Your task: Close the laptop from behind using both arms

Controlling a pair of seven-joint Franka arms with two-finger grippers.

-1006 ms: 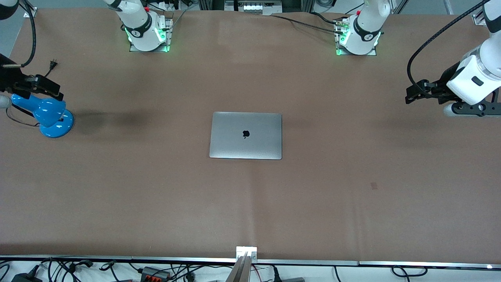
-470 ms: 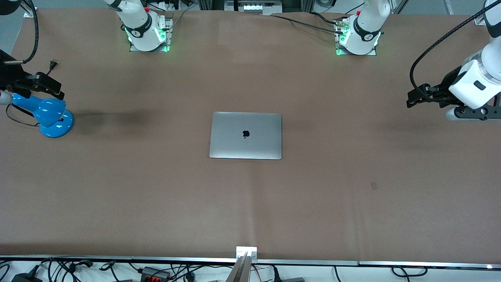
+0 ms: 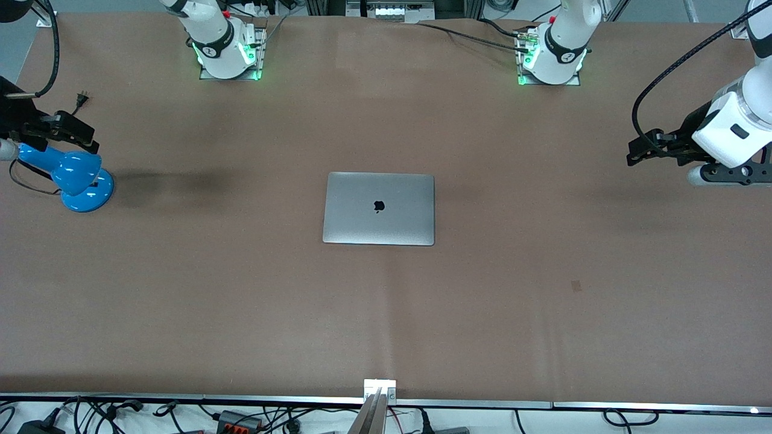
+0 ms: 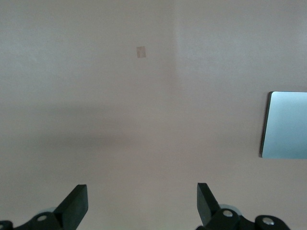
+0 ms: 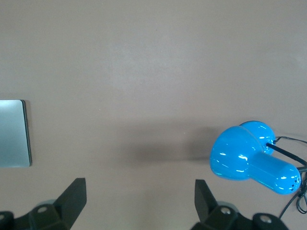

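The right gripper (image 3: 72,135) hung over the counter's (image 3: 241,301) edge at the right arm's end, above a blue lamp (image 3: 75,178). Its fingers (image 5: 72,196) were spread wide with bare counter between them, holding nothing. The lamp stood on a round base, its shade tipped over, with a black cord and plug (image 3: 81,97) lying on the counter near it. In the right wrist view the lamp (image 5: 254,155) showed beside one finger and a corner of the laptop (image 5: 13,133) at the frame edge.

The laptop (image 3: 379,208) lay flat in the middle of the counter, lid down, apple logo (image 3: 379,207) up. It was well apart from both grippers and touched by neither. Its edges ran square to the counter's sides.

A small dark mark (image 3: 576,286) sat on the counter toward the left arm's end, nearer the front camera than the laptop.

The left gripper (image 3: 639,147) hung over the counter's edge at the left arm's end. Its fingers (image 4: 74,203) were spread wide, empty, only bare counter between them. The left wrist view caught the laptop's (image 4: 285,124) edge at one side and the mark (image 4: 140,51) too.

Both arms' bases (image 3: 226,54) sat along the counter's edge farthest from the front camera, green lights on.
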